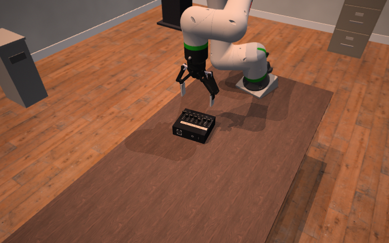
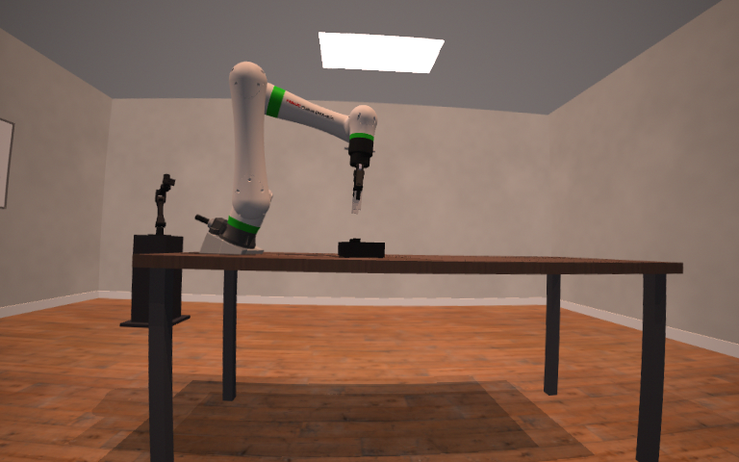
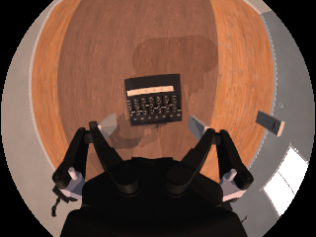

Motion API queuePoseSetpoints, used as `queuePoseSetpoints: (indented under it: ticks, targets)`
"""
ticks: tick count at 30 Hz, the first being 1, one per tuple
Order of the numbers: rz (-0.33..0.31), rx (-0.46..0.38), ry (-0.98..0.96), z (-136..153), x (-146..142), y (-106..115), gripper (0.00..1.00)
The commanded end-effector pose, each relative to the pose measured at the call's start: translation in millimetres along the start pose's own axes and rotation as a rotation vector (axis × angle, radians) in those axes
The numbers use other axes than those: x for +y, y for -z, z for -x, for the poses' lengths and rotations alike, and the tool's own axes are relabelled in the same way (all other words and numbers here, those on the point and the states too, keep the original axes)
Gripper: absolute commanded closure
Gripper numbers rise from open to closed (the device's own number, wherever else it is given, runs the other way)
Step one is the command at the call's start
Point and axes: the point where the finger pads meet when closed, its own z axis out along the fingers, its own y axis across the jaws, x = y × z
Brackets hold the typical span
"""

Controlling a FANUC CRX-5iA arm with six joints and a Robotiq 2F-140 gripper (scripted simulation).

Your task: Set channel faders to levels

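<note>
Black lighting desk (image 1: 193, 126) on wooden table (image 1: 160, 183), standing level; faders (image 1: 195, 118) apparently untouched. Gripper (image 1: 196, 97) overhead, fingers wide apart, empty. All settings judged outstanding.

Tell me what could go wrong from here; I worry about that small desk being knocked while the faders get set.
The gripper hangs wide open above the lighting desk, and the fader caps sit close together in a row. Spread this wide, a finger might catch a neighbouring cap or the master. The desk also looks small and loose on the table, so a sideways push could slide or tip it.
</note>
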Motion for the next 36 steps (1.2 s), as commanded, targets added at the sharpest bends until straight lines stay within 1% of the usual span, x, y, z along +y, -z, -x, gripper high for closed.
queuePoseSetpoints:
  ticks: [1, 3, 5, 36]
  targets:
    - [-0.007, -0.068, 0.042, 19, -4, -20, 0.0]
    - [-0.018, -0.135, 0.081, 38, -7, -37, 0.0]
    - [-0.021, -0.151, 0.09, 43, -8, -41, 0.0]
    - [-0.021, -0.151, 0.09, 43, -8, -41, 0.0]
